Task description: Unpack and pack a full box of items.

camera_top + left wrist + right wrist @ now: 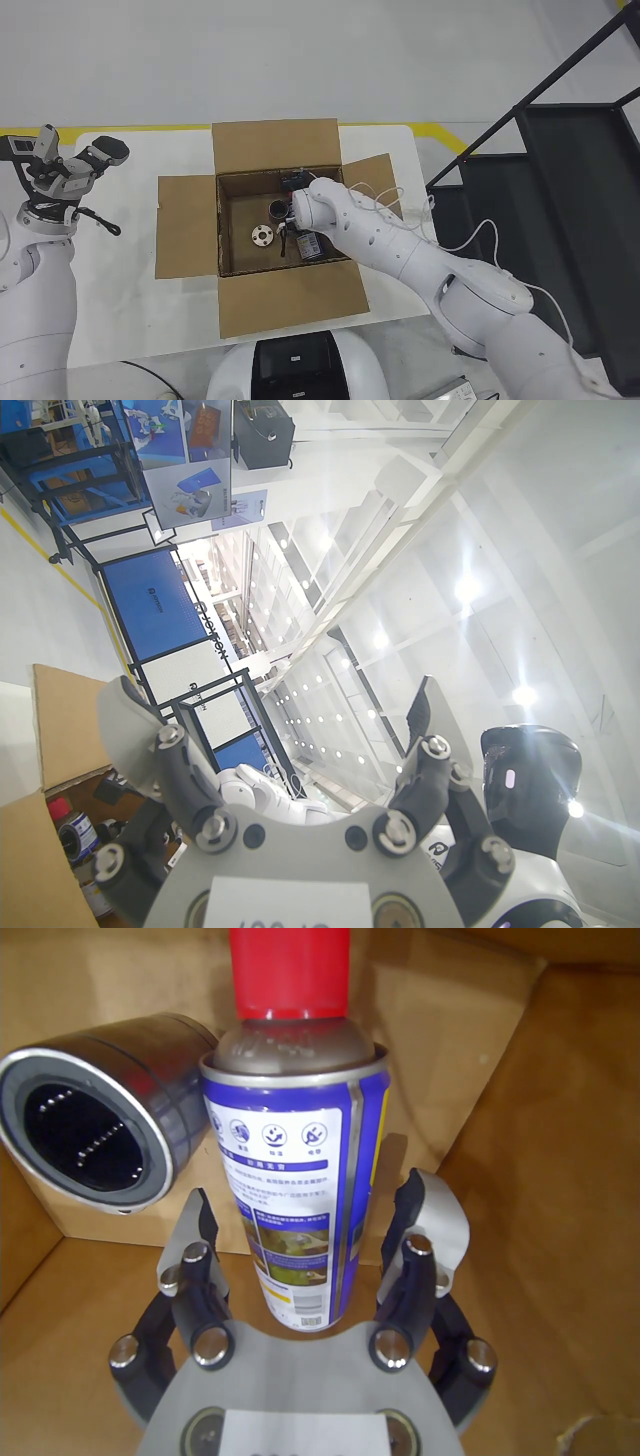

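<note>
Open cardboard box (275, 147) sat mid-desk (130, 310), all four flaps folded out. The right arm was down inside it. The right tool (307, 1193) had its jaws apart, one on each side of a blue spray can (295, 1168) with a red cap. The fingers (430, 1208) flanked the can's base end, and a gap showed on both sides, so nothing was clamped yet. The can's base pointed toward the palm and its cap away; I could not tell whether it stood or lay on the box floor. A dark metal sleeve (95, 1123) with a hollow bore lay against or just beside the can's shoulder; contact was not certain. A small flanged disc (262, 236) rested on the box floor near them, apart from both. The left tool (272, 695) was held up off the left end of the desk with its jaws wide apart, holding nothing. I judged this as unpacking, with the can about to be taken. Risks from here:

- The can is round and slick, so a squeeze off its centreline could spin it or squirt it out of the jaws.
- A hold this near the base leaves the long capped end free to tip over on the lift.
- If the sleeve leans on the can, raising the can would let the sleeve roll across the floor.
- The cap sat close to the box wall and might catch the cardboard or a flap on the way up.
</note>
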Robot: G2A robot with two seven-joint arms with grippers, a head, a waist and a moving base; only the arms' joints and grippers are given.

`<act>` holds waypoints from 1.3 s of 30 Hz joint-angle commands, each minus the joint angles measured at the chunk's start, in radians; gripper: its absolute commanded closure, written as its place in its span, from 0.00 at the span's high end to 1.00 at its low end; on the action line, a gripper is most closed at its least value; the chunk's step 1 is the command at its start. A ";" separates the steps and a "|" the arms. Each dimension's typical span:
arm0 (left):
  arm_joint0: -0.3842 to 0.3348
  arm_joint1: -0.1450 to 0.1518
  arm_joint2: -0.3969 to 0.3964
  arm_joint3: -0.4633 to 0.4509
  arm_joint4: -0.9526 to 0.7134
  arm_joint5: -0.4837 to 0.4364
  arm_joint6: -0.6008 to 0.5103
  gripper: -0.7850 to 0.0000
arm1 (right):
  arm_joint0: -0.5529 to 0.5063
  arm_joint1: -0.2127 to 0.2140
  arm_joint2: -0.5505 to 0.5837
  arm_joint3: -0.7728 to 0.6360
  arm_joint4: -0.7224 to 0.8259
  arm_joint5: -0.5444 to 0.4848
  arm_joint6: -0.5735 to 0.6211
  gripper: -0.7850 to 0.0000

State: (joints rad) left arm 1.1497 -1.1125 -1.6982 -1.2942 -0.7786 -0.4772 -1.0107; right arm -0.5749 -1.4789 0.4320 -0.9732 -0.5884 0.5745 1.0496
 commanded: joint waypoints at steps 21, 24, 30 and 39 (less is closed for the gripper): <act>0.000 0.000 0.000 0.000 0.000 0.000 0.000 1.00 | -0.156 0.075 0.098 -0.372 -0.253 0.133 0.000 0.00; 0.000 0.000 0.000 0.000 0.000 0.000 0.000 1.00 | -0.218 0.116 0.150 -0.492 -0.337 0.155 0.021 0.00; 0.000 0.000 0.000 0.000 0.000 0.000 0.000 1.00 | -0.343 0.179 0.275 -0.714 -0.434 0.091 0.038 0.00; 0.000 0.000 0.000 0.000 0.000 0.000 0.000 1.00 | -0.617 0.248 0.563 -1.007 -0.358 -0.129 -0.139 0.00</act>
State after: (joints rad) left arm 1.1497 -1.1125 -1.6982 -1.2942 -0.7786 -0.4772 -1.0107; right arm -1.1534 -1.2374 0.9516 -1.9510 -0.9594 0.4709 0.9308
